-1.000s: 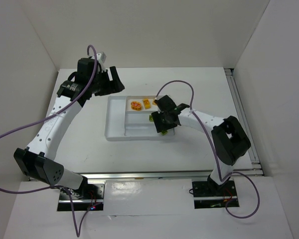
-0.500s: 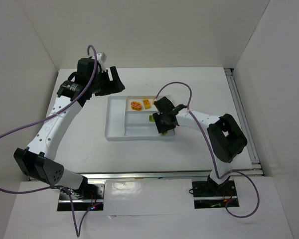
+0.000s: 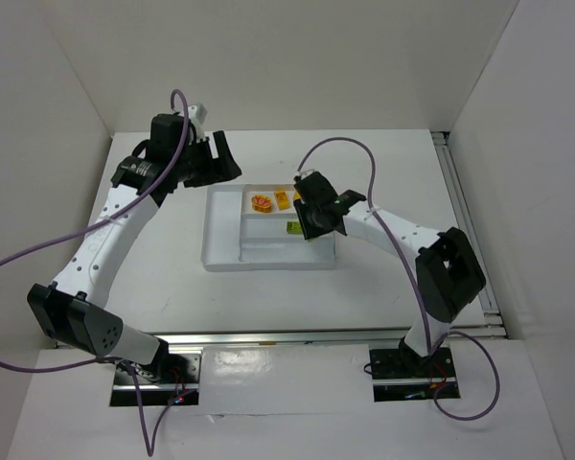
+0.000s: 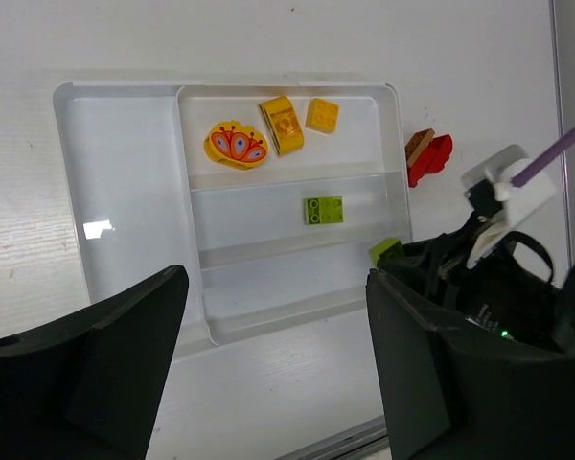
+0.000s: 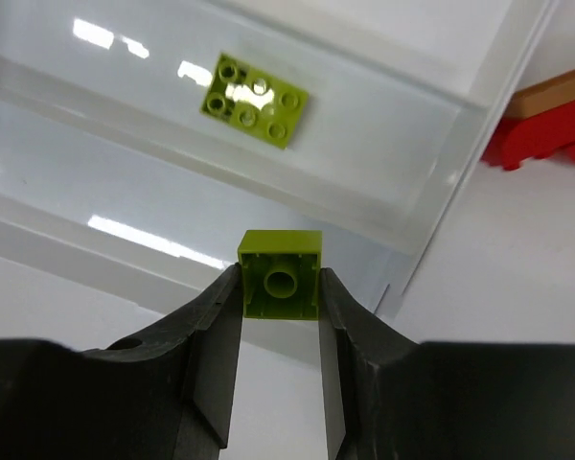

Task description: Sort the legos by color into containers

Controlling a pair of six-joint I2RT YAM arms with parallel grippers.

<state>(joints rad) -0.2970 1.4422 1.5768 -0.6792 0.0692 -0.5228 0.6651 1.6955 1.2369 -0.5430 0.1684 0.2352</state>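
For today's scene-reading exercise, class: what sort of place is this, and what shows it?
Likely a robot lab test cell: a left arm and right arm mounted at a white table, plain white walls boxing it in, and a tray of legos set for sorting.

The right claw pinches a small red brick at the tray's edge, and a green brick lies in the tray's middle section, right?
Not quite. In the right wrist view, the brick in the right gripper is lime green, not red. It is at the tray's edge, and another green brick does lie in the middle section.
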